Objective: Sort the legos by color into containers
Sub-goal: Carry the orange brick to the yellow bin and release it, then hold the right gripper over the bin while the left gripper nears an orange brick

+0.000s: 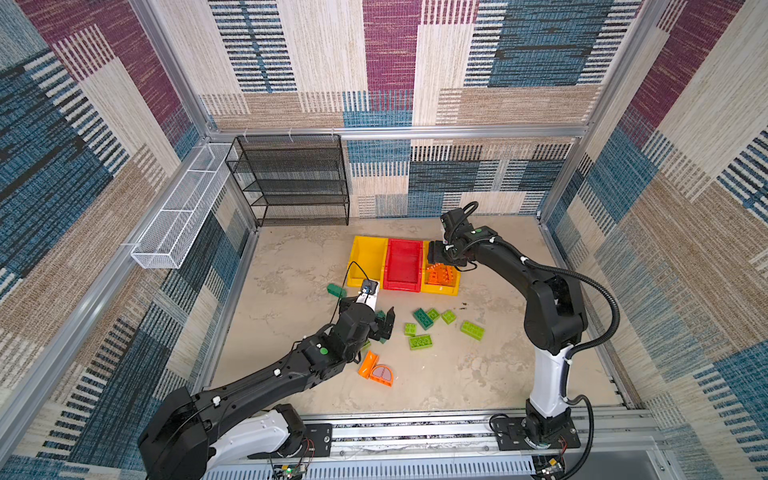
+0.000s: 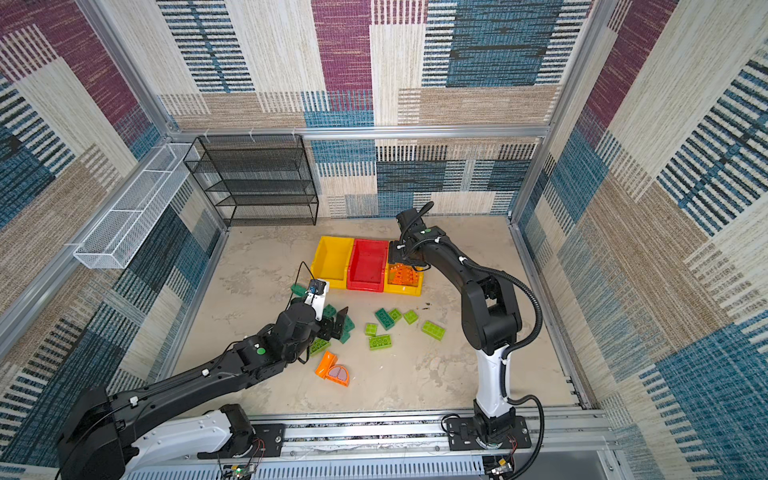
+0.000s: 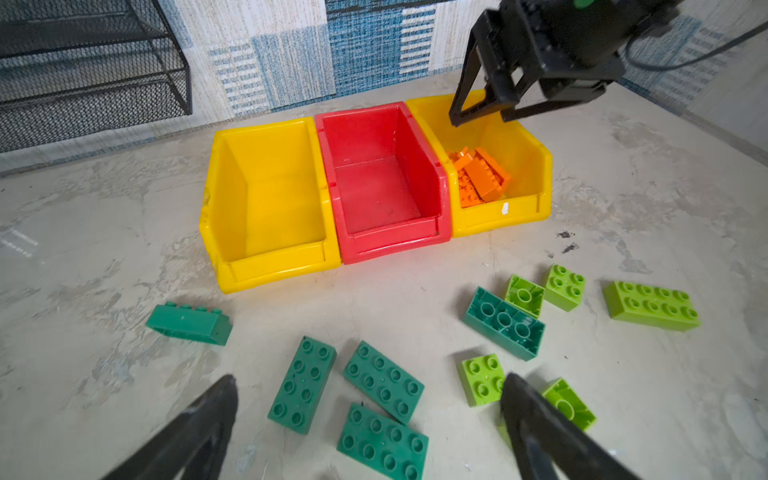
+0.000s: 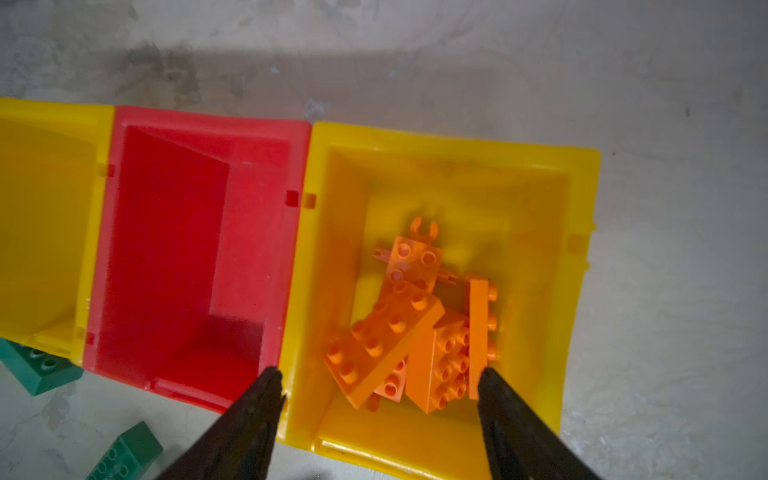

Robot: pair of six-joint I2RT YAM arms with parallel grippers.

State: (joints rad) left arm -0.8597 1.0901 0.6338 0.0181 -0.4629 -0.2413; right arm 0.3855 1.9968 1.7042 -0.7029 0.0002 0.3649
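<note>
The right wrist view showed the right gripper (image 4: 380, 376), claw apart and empty, above the orange bricks (image 4: 399, 332) piled in the right yellow bin (image 4: 577, 199). The left gripper (image 3: 370, 382), also spread wide, hung over dark green bricks (image 3: 301, 384), seemingly touching none. Only the top views caught the orange curved piece (image 1: 376, 370) lying on the tabletop (image 1: 457, 382).

Blue, maroon and beige patchwork walls (image 1: 390, 62) enclose a mottled beige worktop (image 1: 291, 266), with a black mesh shelf rack (image 1: 291, 183) and white mesh basket (image 1: 178, 216).

Bare floor (image 3: 395, 282) between bins (image 3: 390, 245) and bricks (image 3: 382, 386)
</note>
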